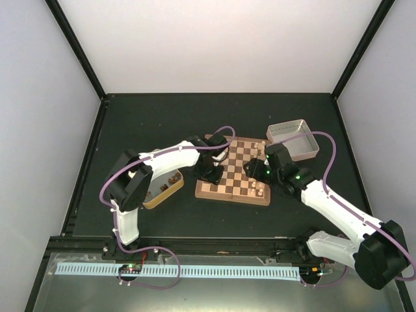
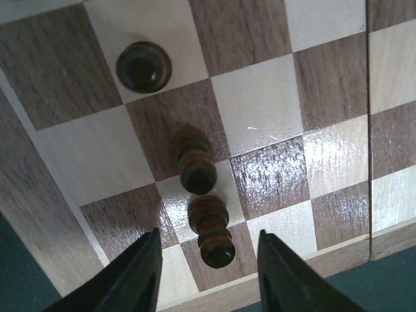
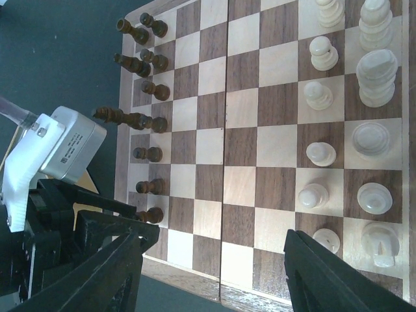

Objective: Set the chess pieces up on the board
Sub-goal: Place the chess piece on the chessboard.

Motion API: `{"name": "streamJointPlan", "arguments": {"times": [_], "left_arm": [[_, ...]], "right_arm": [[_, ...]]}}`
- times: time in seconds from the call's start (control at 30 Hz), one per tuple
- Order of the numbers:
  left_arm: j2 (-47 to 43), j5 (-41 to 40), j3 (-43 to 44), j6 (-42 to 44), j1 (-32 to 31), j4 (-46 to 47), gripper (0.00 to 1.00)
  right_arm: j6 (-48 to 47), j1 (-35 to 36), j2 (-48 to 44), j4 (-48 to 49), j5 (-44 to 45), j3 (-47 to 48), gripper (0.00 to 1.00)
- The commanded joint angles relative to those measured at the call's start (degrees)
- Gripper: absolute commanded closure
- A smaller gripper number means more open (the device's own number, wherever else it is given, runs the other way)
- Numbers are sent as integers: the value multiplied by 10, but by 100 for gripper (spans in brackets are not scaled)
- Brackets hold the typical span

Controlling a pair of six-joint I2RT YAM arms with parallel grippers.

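The board (image 1: 238, 162) lies mid-table, and several dark chess pieces (image 3: 148, 154) stand along its left edge columns. My left gripper (image 1: 212, 171) hovers over the board's near-left corner. In the left wrist view the left gripper (image 2: 208, 234) is open, its fingers (image 2: 140, 276) apart on either side of a dark pawn (image 2: 211, 231) without touching it. That pawn stands on the board (image 2: 260, 117), with two more dark pieces (image 2: 194, 159) behind it. My right gripper (image 3: 221, 237) is open over the board's near edge (image 3: 240, 149), with nothing between its fingers.
Pale cream pieces (image 3: 322, 97) fill the board's right side. A gold tin (image 1: 162, 189) holding a few pieces sits left of the board. A silver tin (image 1: 294, 139) stands at the back right. The left arm's white wrist housing (image 3: 58, 149) sits close to the board's left border.
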Motion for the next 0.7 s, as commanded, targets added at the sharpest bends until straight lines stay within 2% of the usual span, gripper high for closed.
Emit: {"name": "streamJointPlan", "arguments": {"times": [0.0, 0.23, 0.43, 0.53, 0.67], "left_arm": [[-20, -8, 3, -3, -2, -15, 54], [-87, -15, -44, -25, 1, -12, 56], [-180, -65, -129, -50, 31, 4, 54], [-224, -101, -168, -57, 67, 11, 50], [-267, -137, -211, -50, 151, 41, 47]], "right_arm": [[3, -5, -13, -3, 1, -3, 40], [3, -5, -21, -9, -5, -3, 39], [3, -5, -23, -13, -10, -2, 39], [4, -5, -17, -12, -15, 1, 39], [1, -5, -1, -14, -23, 13, 40]]}}
